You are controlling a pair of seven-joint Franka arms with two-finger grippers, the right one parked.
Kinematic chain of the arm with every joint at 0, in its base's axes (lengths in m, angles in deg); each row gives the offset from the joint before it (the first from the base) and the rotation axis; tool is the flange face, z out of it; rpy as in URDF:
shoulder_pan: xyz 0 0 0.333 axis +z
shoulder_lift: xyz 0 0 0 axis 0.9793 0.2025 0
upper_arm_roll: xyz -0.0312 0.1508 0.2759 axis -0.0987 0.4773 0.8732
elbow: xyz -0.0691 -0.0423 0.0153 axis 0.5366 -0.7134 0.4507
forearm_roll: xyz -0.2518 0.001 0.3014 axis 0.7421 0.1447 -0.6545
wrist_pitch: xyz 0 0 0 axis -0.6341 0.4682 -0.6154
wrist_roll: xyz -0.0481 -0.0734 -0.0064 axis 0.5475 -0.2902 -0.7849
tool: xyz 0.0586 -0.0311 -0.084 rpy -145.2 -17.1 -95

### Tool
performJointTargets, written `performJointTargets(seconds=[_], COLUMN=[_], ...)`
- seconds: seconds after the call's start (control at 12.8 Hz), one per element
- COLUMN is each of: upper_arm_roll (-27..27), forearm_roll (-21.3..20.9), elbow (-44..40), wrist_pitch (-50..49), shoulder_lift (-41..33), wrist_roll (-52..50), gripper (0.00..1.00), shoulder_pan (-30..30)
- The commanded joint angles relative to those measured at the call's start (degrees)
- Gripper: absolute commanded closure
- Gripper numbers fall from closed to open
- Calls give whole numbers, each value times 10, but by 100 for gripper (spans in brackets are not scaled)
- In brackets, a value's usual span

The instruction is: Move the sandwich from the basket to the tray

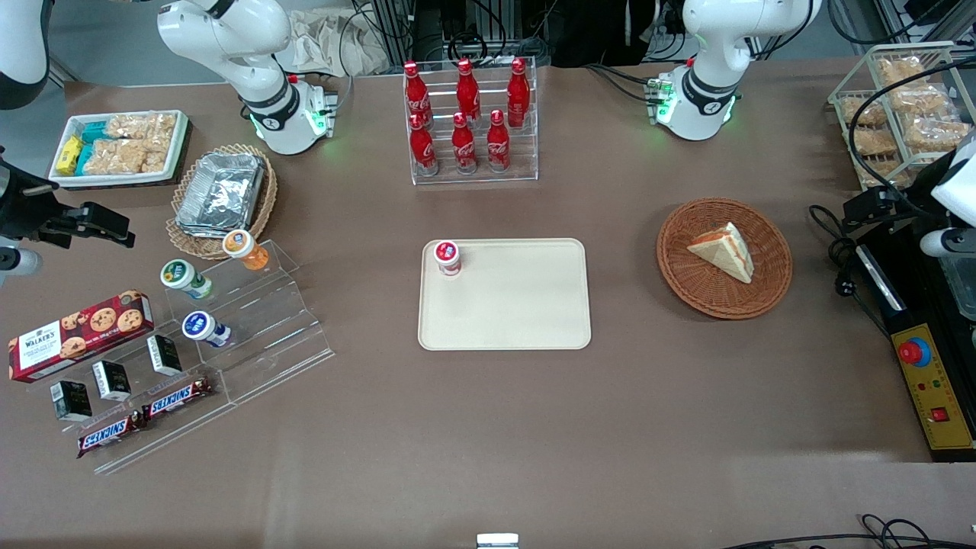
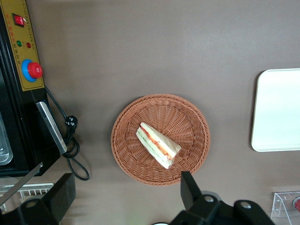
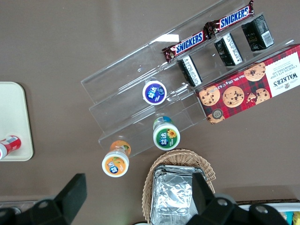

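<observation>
Sandwich (image 2: pixel 157 145) in basket (image 2: pixel 192 123), open gripper (image 2: pixel 126 190) above

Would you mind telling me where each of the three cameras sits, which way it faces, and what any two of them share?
Front view: raised, facing both arms' bases, looking down on the table; sandwich in the basket, tray at centre.
Left wrist view: on the working arm, looking straight down from above the basket; the gripper shows with fingers open.
Right wrist view: on the parked arm, looking down at the snack stand; its own fingers show.
Shared: front and left wrist both show sandwich, basket and tray.
</observation>
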Motion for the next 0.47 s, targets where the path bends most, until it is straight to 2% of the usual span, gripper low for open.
performJointTargets(seconds=[0.0,0.16,0.39], upper_arm_roll=[-2,-4,-17], forearm_roll=[-6,-6,-6], elbow=[5,34,137], wrist_pitch=[0,-1,27], shoulder_lift=[-6,-27,-99], wrist_roll=[-5,-40,-84], gripper=[0,0,0], shoulder_pan=[3,3,2])
